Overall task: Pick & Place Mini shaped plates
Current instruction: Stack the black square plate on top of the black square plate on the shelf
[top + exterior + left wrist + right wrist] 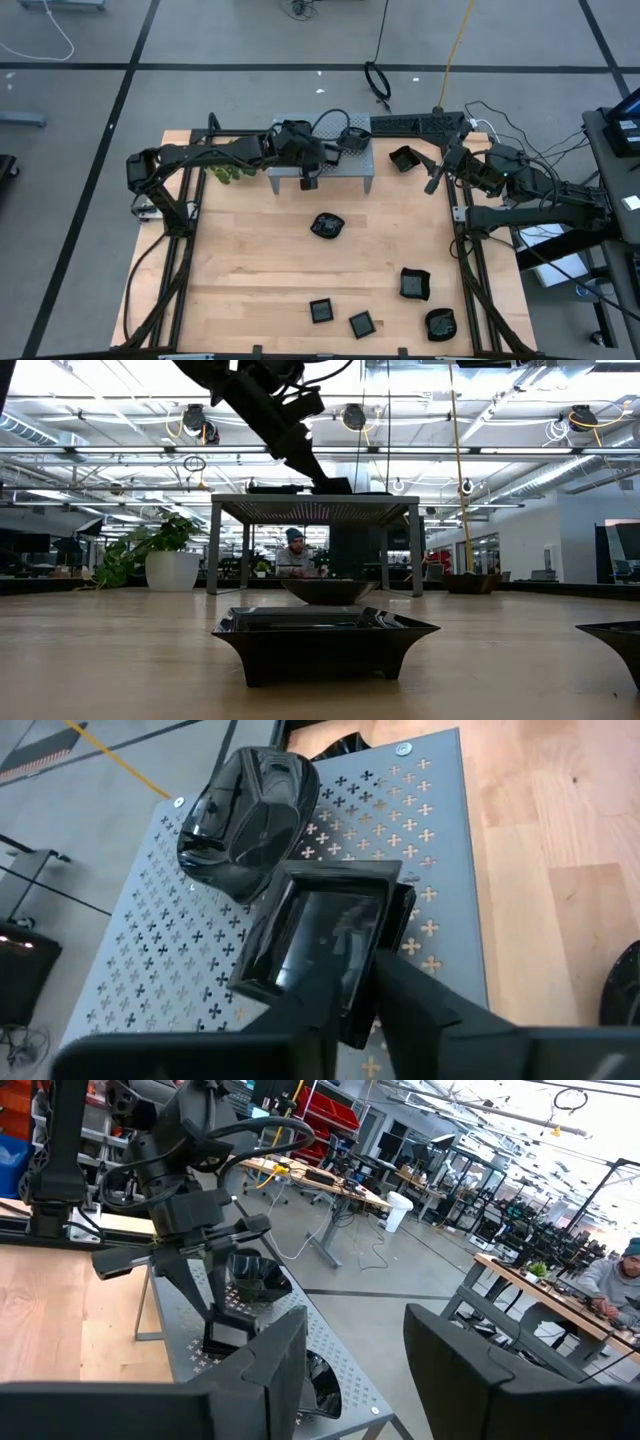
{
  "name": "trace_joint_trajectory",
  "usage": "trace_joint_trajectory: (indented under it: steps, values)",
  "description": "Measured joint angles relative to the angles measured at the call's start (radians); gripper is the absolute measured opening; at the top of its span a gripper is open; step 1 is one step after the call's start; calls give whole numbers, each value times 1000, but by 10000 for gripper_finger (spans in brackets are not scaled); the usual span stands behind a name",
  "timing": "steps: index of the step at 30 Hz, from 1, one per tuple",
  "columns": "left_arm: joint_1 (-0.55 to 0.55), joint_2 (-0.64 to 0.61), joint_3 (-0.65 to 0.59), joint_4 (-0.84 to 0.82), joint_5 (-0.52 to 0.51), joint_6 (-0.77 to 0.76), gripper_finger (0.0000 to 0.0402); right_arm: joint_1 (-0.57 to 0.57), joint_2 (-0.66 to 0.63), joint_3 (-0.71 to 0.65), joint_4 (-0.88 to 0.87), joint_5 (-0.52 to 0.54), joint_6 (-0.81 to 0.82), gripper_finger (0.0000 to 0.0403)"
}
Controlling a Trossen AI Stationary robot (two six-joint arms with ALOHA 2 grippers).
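The mini shaped plates are small glossy black dishes. Several lie on the wooden table (250, 260): one mid-table (327, 225) and others near the front right (415, 283). The grey perforated stand (322, 160) stands at the far edge and carries a rounded plate (250, 815) and another at its far end (345, 745). My left gripper (360, 1005) is over the stand, letting go of a square plate (325, 935). My right gripper (355, 1370) is open and hovers at the far right, beside a further plate (403, 158). My left gripper is letting go of the square plate's rim at one side (385, 970), the side nearest the wrist camera. One finger (310, 1005) lies over the dish's inside and the other (425, 1010) against its outer wall. The fingers come from above, slanting down. The plate's base (225, 1338) sits on or just above the stand's top.
A green leafy sprig (225, 172) lies left of the stand under the left arm. Cables and a black rail (420, 122) run behind the table's far edge. Bare wood spreads across the table's left half. A person (293, 555) sits in the room beyond.
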Motion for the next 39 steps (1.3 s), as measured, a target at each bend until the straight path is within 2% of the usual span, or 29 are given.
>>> trace_joint_trajectory:
  steps: [7, 14, 19, 26, 39]
  values:
    - [-30, -6, 0, 19, 0, 31, 137, 0, 0, 0, 0, 0, 0, 155]
    - [-95, -18, 0, 105, -1, 30, 160, 0, 0, 0, 0, 0, 0, 155]
    - [-148, -18, 1, 180, -1, -93, 161, 0, 0, 0, 0, 0, 0, 155]
    - [-238, -13, 1, 184, -22, -289, 161, 0, 0, 0, 0, 0, 0, 155]
    - [-556, 132, 1, 244, -179, -673, 161, 0, 0, 0, 0, 0, 0, 155]
